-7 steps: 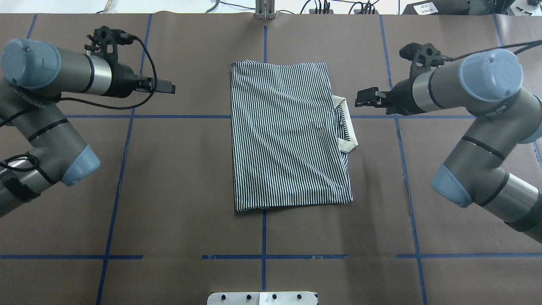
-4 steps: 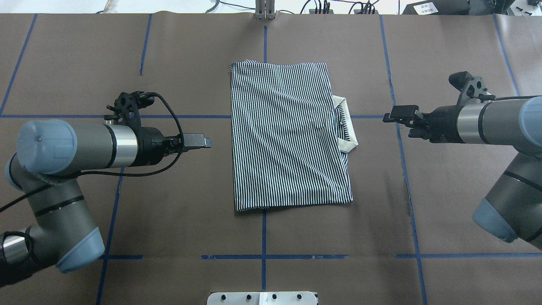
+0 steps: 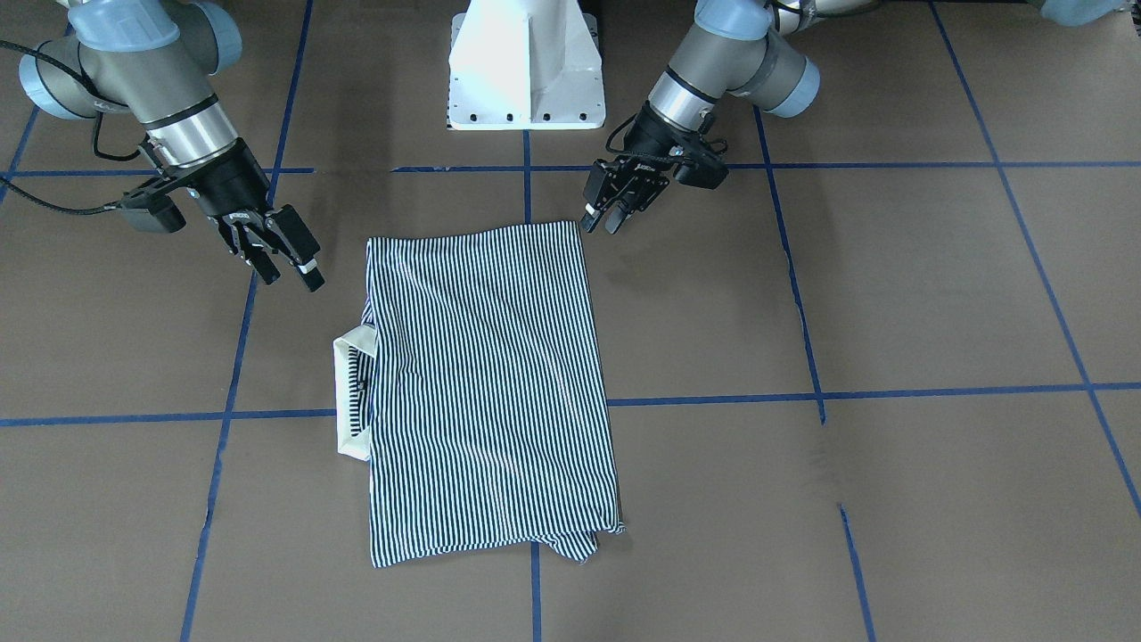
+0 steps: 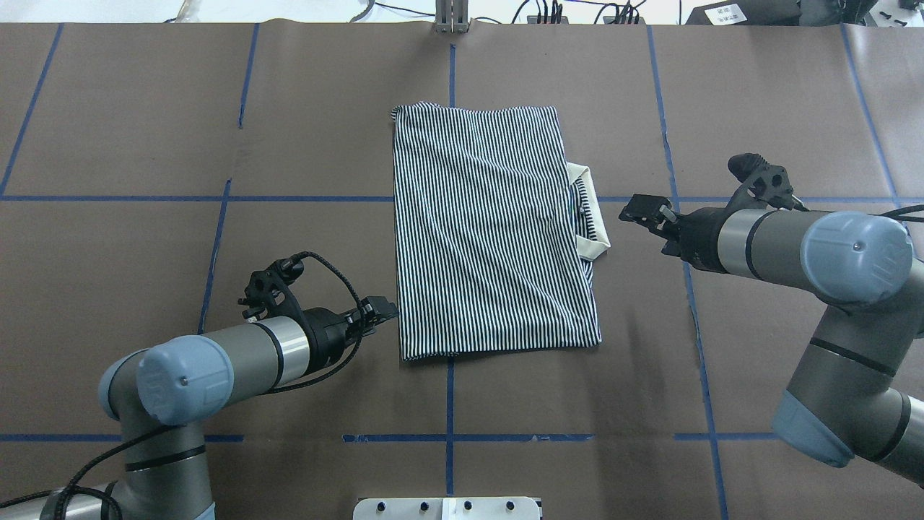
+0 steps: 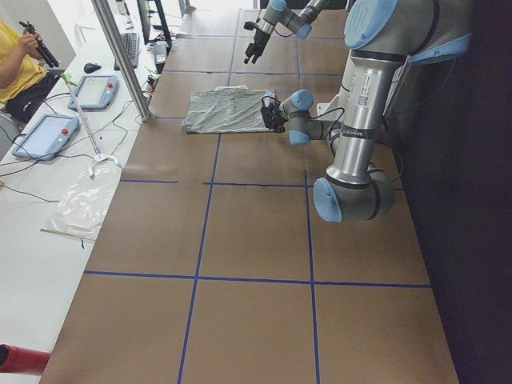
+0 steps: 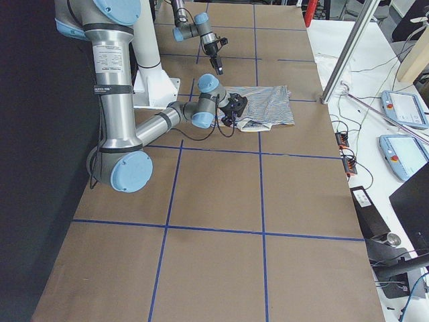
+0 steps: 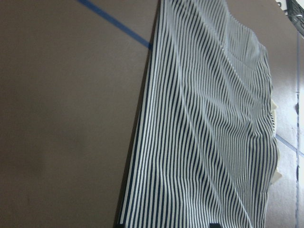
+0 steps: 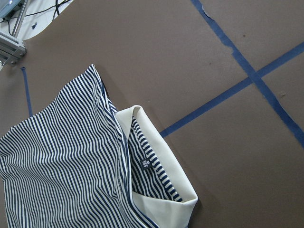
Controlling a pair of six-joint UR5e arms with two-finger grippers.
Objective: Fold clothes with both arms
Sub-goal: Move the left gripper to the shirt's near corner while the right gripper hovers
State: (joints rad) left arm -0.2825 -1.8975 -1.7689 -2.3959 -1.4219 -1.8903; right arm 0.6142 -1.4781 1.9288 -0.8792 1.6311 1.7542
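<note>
The striped shirt [image 4: 484, 238] lies folded into a flat rectangle at mid-table, its cream collar [image 4: 593, 217] sticking out of the right edge. It also fills about half of the left wrist view [image 7: 204, 133]. The right wrist view shows the shirt [image 8: 61, 156] and its collar [image 8: 161, 161]. My left gripper [image 4: 382, 309] hovers half open just left of the shirt's near-left corner, seen also in the front view [image 3: 603, 221]. My right gripper [image 4: 639, 209] [image 3: 290, 267] is open a short way right of the collar, clear of the cloth. Neither gripper holds anything.
Brown paper with blue tape lines [image 4: 447, 438] covers the table. The white robot base [image 3: 526, 62] stands at the near edge. A side bench with tablets [image 5: 48, 136], a metal post [image 5: 120, 56] and a seated person [image 5: 16, 64] lie beyond the far edge.
The left arm swung from the far left toward the near edge, ending at the shirt's near-left corner. The right gripper dropped back, then moved in toward the collar. The shirt has not moved.
</note>
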